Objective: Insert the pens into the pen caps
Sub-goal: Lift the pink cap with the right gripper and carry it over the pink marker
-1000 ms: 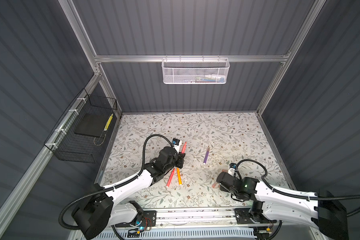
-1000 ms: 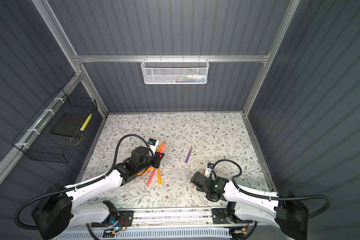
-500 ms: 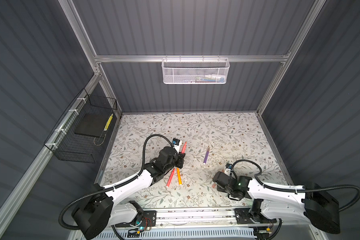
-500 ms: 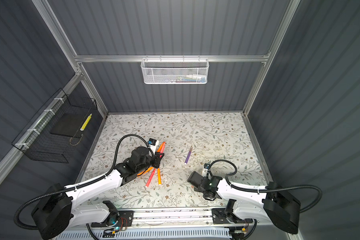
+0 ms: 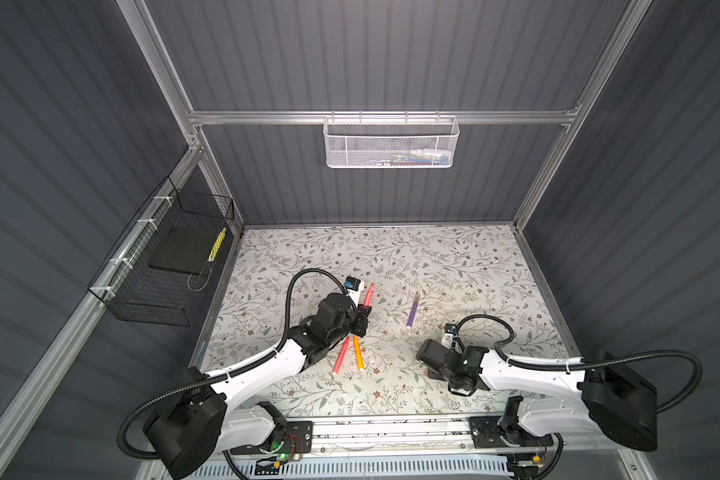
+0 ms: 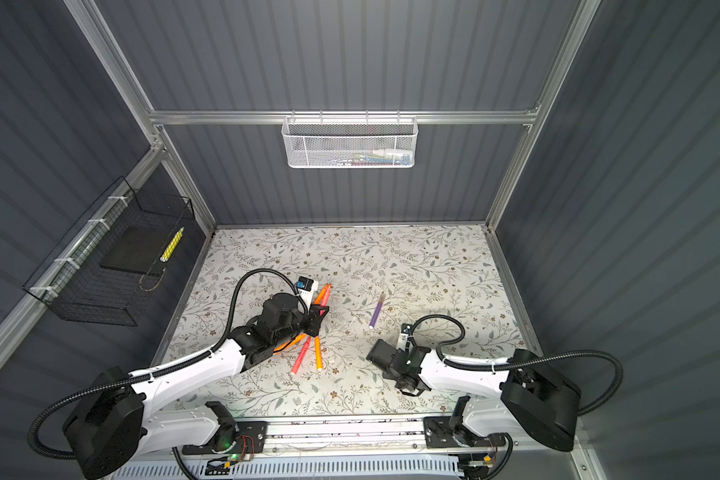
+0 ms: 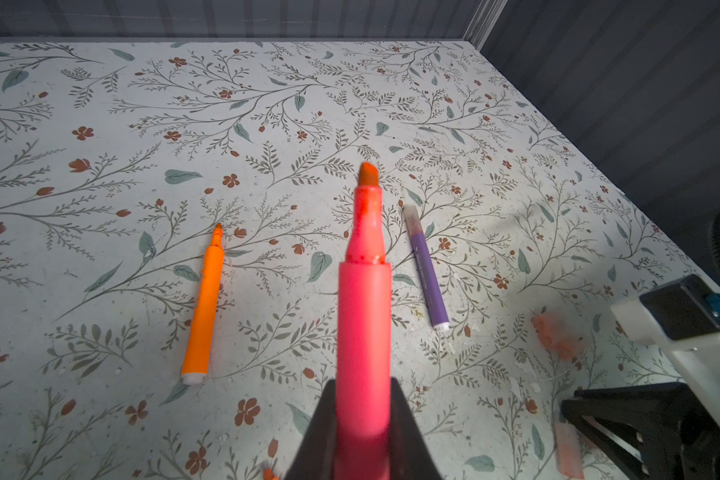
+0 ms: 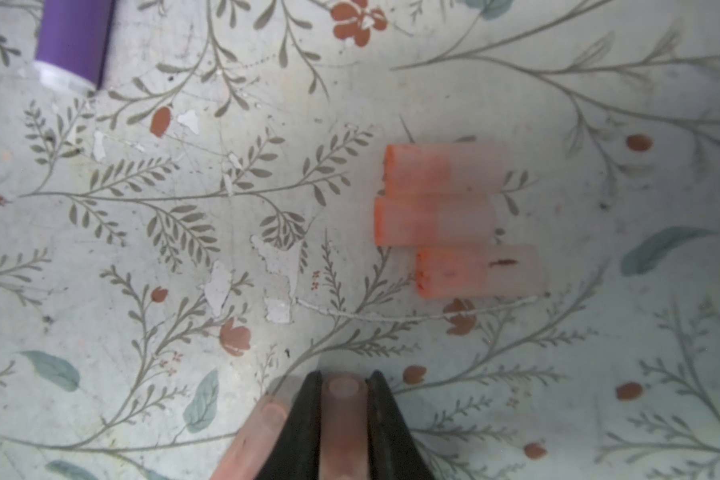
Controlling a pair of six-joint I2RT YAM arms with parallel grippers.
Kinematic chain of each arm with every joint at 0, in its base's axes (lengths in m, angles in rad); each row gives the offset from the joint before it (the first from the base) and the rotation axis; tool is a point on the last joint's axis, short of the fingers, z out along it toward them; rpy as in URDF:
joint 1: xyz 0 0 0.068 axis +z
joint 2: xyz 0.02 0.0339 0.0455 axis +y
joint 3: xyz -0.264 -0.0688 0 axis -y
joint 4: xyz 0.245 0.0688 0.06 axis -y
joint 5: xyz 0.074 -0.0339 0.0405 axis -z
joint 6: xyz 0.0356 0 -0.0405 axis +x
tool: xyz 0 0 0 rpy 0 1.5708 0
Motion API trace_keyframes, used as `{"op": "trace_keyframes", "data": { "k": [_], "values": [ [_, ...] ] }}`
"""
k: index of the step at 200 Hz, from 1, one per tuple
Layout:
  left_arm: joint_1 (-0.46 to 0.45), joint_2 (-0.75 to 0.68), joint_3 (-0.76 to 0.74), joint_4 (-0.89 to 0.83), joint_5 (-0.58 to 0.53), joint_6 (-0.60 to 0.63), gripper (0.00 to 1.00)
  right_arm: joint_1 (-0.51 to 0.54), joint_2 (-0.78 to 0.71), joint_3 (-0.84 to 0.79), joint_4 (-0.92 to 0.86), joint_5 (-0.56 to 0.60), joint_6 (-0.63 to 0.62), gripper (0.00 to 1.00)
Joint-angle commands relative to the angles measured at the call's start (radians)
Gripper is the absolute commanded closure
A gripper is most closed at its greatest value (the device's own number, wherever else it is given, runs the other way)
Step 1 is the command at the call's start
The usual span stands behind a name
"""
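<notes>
My left gripper (image 7: 362, 415) is shut on a red-pink pen (image 7: 364, 311), whose bare tip points away over the table. An orange pen (image 7: 204, 307) and the purple pen (image 7: 427, 274) lie flat on either side of it. In both top views this gripper (image 5: 361, 321) hovers left of centre above two more pens (image 5: 350, 353). My right gripper (image 8: 344, 386) is shut on a translucent pinkish pen cap (image 8: 344, 419), close over the table. Another cap (image 8: 262, 432) lies against one finger. Three caps (image 8: 433, 222) lie side by side just ahead.
The purple pen (image 5: 412, 309) lies between the two arms. A white mesh basket (image 5: 391, 145) hangs on the back wall and a black wire basket (image 5: 163, 266) on the left wall. The right arm's cable (image 5: 487, 328) loops above its wrist.
The right arm has shifted slightly left and lower, and its jaws have closed on a pen cap. The left arm has stayed still with its pen.
</notes>
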Motion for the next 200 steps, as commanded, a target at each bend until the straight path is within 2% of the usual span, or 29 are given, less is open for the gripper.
{"op": "trace_keyframes", "data": {
  "k": [1, 42, 93, 104, 116, 129, 144, 157, 176, 200],
  "values": [
    [0.000, -0.009, -0.011, 0.011, 0.015, 0.018, 1.00, 0.001, 0.015, -0.014, -0.030, -0.015, 0.013, 0.85],
    [0.000, -0.013, -0.021, 0.032, 0.052, 0.017, 1.00, -0.003, -0.101, -0.026, -0.032, 0.007, 0.020, 0.90],
    [0.001, -0.034, -0.034, 0.074, 0.138, -0.006, 1.00, -0.112, -0.416, 0.040, -0.027, 0.019, -0.096, 0.92],
    [0.000, -0.053, -0.030, 0.059, 0.128, -0.073, 1.00, -0.135, -0.463, 0.067, -0.008, 0.025, -0.130, 0.93],
    [0.001, -0.080, -0.035, 0.043, 0.110, -0.236, 1.00, -0.167, -0.498, 0.105, 0.026, 0.009, -0.168, 0.93],
    [0.000, -0.092, -0.060, 0.098, 0.171, -0.380, 1.00, -0.199, -0.510, 0.144, 0.076, -0.018, -0.202, 0.94],
    [0.000, -0.067, -0.098, 0.212, 0.274, -0.465, 1.00, -0.228, -0.499, 0.192, 0.150, -0.050, -0.232, 0.93],
    [-0.013, -0.036, -0.120, 0.287, 0.345, -0.486, 1.00, -0.244, -0.477, 0.221, 0.215, -0.079, -0.263, 0.94],
    [-0.084, -0.009, -0.181, 0.453, 0.345, -0.496, 1.00, -0.257, -0.439, 0.231, 0.333, -0.117, -0.301, 0.94],
    [-0.168, 0.039, -0.089, 0.366, 0.349, -0.408, 1.00, -0.268, -0.413, 0.217, 0.352, -0.159, -0.307, 0.96]
  ]
}}
